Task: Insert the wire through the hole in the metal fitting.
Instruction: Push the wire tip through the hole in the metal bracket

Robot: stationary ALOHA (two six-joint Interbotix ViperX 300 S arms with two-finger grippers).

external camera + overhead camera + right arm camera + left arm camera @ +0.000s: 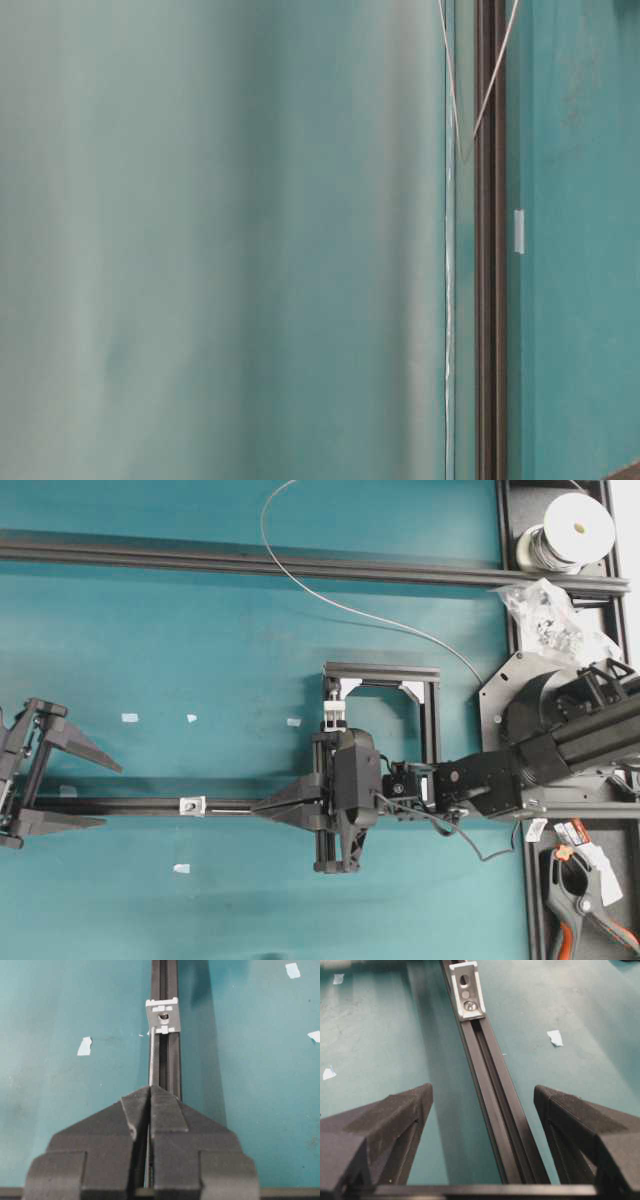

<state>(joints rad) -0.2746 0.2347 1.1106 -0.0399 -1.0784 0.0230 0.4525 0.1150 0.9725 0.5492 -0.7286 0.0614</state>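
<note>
The metal fitting [190,804] is a small silver square with a dark hole, sitting on a black rail [120,806]. It also shows in the left wrist view [467,990] and the right wrist view [162,1016]. My right gripper [256,805] reaches across the middle and is shut on the wire [151,1060]. The wire's straight free end runs along the rail and stops at the fitting's near left corner, beside the hole. More of the wire [330,598] curves across the back of the table. My left gripper [112,796] is open and empty, its jaws straddling the rail [490,1090] short of the fitting.
A wire spool [575,530] and a plastic bag of parts [545,610] lie at the back right. A black frame with a white clamp block [335,705] stands beside my right wrist. An orange-black clamp [580,900] lies front right. Pale tape scraps [130,718] dot the mat.
</note>
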